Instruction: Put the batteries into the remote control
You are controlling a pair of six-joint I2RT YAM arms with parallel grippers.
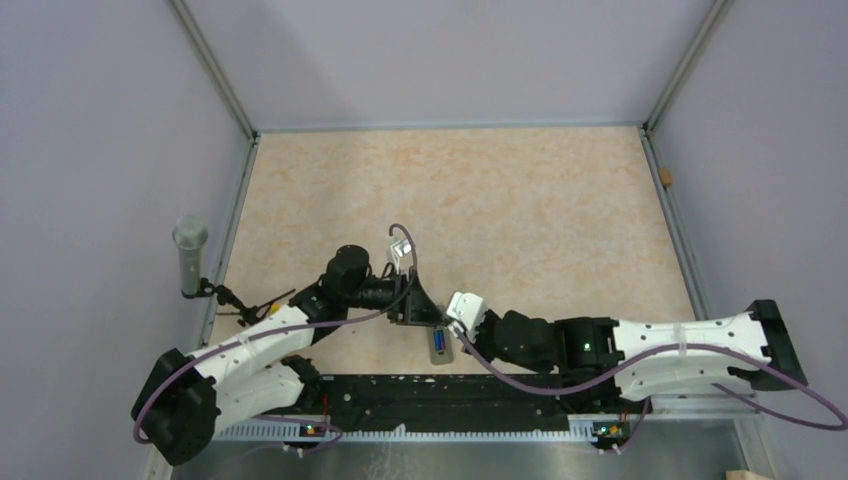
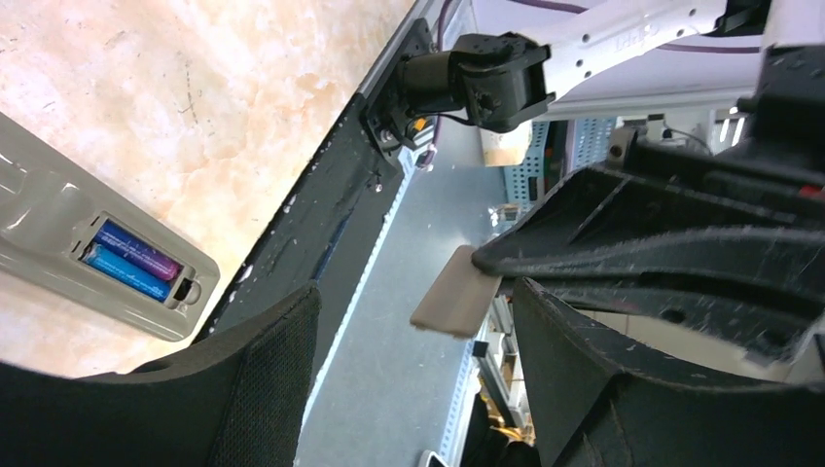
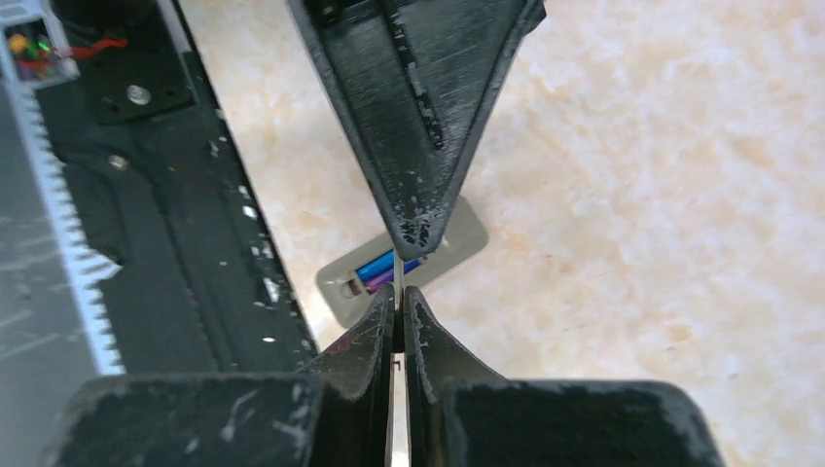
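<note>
Left wrist view: both batteries (image 2: 131, 261) seated, cover off.
Lying side by side in the open compartment of the remote control (image 2: 39, 219), back up on the table (image 2: 243, 78), just beside the black rail (image 2: 321, 224) at the near edge. Loading itself judged done; probably left to do, only refitting the small grey cover piece (image 2: 455, 297). Pinched edge-on between the closed-down fingers of the right gripper (image 3: 399, 297), up in the air over the remote control, not touching it. Spread wide with nothing between its fingers, the left gripper (image 2: 413, 302), one fingertip close against the cover piece's upper edge in the right wrist view; contact hard to tell. Remote control beneath the two grippers, apart from both.
</note>
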